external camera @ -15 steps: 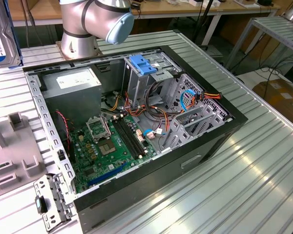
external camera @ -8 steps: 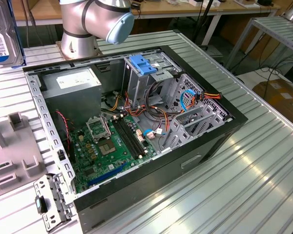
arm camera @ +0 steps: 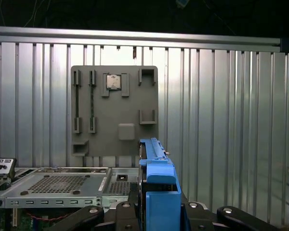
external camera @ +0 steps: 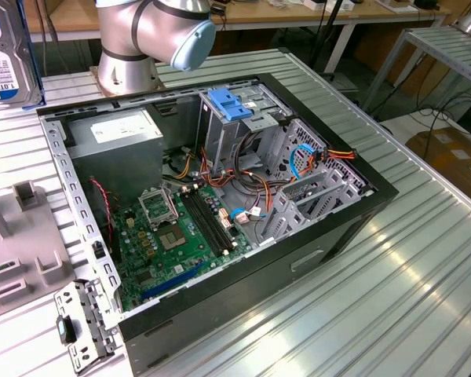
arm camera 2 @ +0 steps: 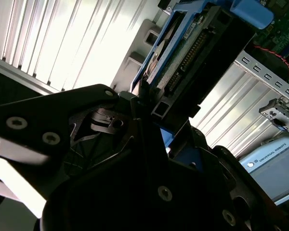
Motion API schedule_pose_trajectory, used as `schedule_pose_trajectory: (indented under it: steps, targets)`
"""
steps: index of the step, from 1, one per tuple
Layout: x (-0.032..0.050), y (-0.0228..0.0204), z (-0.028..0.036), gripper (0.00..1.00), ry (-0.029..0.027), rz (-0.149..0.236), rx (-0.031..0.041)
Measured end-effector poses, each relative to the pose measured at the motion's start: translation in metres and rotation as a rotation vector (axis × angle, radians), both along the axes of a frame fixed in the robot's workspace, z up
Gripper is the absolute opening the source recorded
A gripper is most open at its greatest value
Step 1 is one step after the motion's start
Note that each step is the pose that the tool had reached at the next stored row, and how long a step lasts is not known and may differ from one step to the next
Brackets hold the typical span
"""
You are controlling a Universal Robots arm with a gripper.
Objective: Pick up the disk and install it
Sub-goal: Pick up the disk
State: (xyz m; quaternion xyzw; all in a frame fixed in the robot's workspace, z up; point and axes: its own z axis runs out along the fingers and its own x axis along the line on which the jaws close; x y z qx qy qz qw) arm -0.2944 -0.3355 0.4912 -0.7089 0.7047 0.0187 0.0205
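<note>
The disk [external camera: 8,55], a silver drive with a white and blue label in blue rails, hangs high at the exterior view's upper left, above the table and beside the open computer case [external camera: 330,228]. In the second wrist view the disk [arm camera 2: 202,43] stands on edge, connector side showing, and my gripper [arm camera 2: 151,103] is shut on its near end. In the first wrist view the disk's blue rail [arm camera: 156,183] rises between the black fingers [arm camera: 127,211]. A bare blue bracket [external camera: 229,106] sits on top of the case's drive cage.
Inside the case lie a green motherboard [external camera: 180,236], a grey power supply box [external camera: 118,129] and loose cables [external camera: 298,161]. A grey fixture plate [arm camera: 115,96] lies on the ribbed table next to the case. The arm's base [external camera: 133,47] stands behind the case.
</note>
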Motion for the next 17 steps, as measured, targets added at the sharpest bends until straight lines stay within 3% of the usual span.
schedule_pose_trajectory:
  steps: [17]
  targets:
    - [0.0118,-0.0008,0.0,0.37,0.0006,0.0,0.0]
